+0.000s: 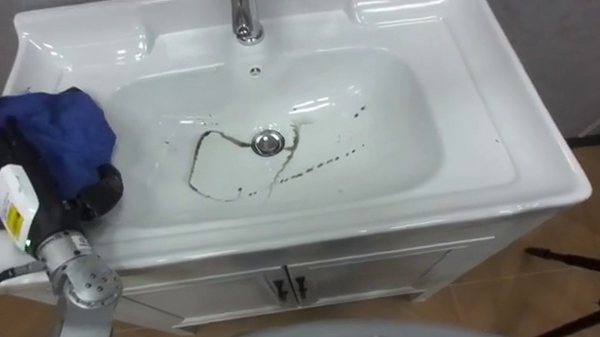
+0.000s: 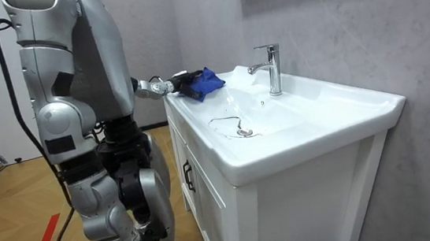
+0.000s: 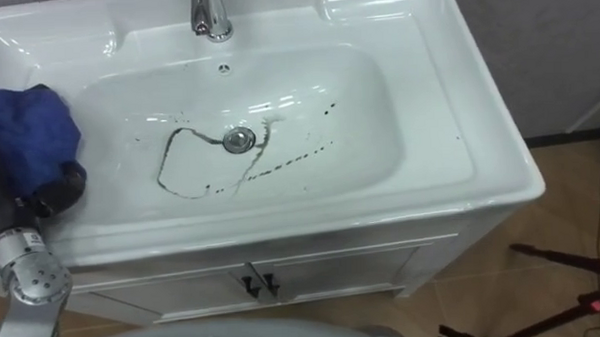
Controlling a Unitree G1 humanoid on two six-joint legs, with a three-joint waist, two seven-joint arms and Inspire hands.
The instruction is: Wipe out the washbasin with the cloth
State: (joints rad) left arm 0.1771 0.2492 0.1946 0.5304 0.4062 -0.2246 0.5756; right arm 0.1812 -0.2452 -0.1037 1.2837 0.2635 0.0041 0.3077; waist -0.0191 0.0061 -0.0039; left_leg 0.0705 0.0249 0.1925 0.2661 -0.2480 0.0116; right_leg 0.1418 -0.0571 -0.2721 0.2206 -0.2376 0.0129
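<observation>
Left of the drain [image 1: 268, 142], out over the rim of the white basin [image 1: 419, 124], the robot's left hand [image 1: 99, 194] has a bunched blue cloth [image 1: 63, 127] in its grip. Dark fingers curl up round the lower edge of the cloth, and the rest of it is heaped over them. The wiping has not reached the bowl yet. A thin dark loop of dirt [image 1: 205, 177] lies just left of the drain, with a dotted trail running off to the right of it, all untouched.

The cloth looks soft, light and floppy. It should mould to the curved bowl, but it will also slide and unfold if held loosely, so a full fistful in the middle of the bunch seems the safest hold. The glazed surface looks slick, so I'd expect some downward pressure to be needed for the marks to shift.

Looking down from the head, the eye views lay out the whole stain, the tap [image 1: 245, 20] behind the drain and the cupboard doors [image 1: 284, 284] in front of it. From the side, the room view adds that the robot stands upright, close against the cupboard front, with its arm stretched forward and the cloth at about rim height. I cannot tell whether the cloth touches the rim.
</observation>
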